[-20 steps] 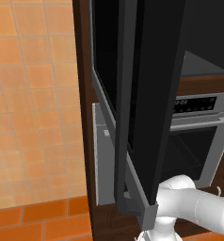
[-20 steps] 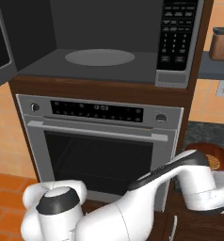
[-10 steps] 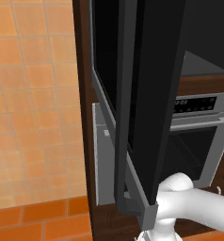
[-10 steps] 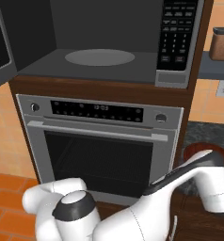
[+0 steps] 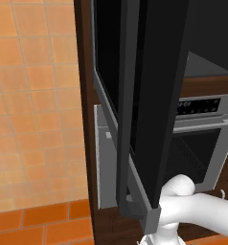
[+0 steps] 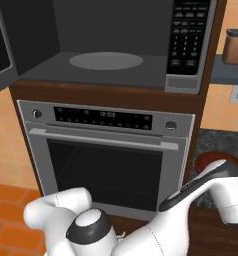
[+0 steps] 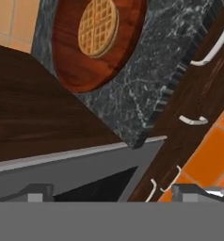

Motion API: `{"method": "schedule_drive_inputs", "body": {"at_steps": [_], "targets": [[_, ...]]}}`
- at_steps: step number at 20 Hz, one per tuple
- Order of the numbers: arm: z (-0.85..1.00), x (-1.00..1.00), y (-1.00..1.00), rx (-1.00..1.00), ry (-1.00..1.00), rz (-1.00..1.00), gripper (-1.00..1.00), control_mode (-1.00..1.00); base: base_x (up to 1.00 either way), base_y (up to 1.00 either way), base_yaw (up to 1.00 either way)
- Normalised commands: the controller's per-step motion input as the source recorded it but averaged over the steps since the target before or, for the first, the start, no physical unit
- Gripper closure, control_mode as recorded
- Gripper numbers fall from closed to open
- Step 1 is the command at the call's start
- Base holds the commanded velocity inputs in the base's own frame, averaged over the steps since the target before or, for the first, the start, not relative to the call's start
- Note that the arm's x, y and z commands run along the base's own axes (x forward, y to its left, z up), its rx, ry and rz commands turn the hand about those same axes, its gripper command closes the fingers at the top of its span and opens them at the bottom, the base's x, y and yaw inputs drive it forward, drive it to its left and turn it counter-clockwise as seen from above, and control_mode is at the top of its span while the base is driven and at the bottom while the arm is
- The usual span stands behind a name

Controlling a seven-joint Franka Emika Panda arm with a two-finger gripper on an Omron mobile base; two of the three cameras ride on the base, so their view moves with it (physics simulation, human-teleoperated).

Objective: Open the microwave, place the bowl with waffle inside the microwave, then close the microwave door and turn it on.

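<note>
In the hand view the gripper (image 7: pixel 115 194) sits at the bottom edge with its two dark tips spread wide apart, one at lower left and one at lower right, and nothing between them. Just above the tips a grey metal edge slants across the lower half of the frame, with dark wood above it on the left. Beyond that, toward the middle of the frame, lies a dark marble counter (image 7: pixel 147 84), and to its right dark drawers (image 7: pixel 205 89) with pale handles run down to the orange floor at lower right. The bowl (image 7: pixel 88 40), reddish brown wood, rests on the counter at the top centre of the frame, well apart from the tips, and the round golden waffle (image 7: pixel 98 27) lies inside it. In the right base view a sliver of the bowl (image 6: pixel 206 162) shows at the right edge, just behind the white arm. Above it stands the oven (image 6: pixel 103 160), and over that the microwave (image 6: pixel 108 45) stands open, its grey cavity bare with a round turntable (image 6: pixel 106 61) on the floor and the keypad (image 6: pixel 187 37) at upper right. In the left base view the door (image 5: pixel 149 95) hangs swung out toward the camera, filling the middle of the frame edge-on.
</note>
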Motion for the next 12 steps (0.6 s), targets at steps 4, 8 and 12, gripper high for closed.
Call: {"method": "schedule_drive_inputs", "body": {"at_steps": [4, 8, 12], "targets": [[-0.29, 0.43, -0.32, 0.17, 0.00, -0.21, -1.00, -1.00, 0.00, 0.00, 0.00], [-0.29, 0.44, -0.59, 0.19, 0.00, -0.33, -1.00, -1.00, 0.00, 0.00, 0.00], [-0.25, 0.24, -0.48, 0.05, 0.04, -0.44, -1.00, -1.00, 0.00, 0.00, 0.00]]}}
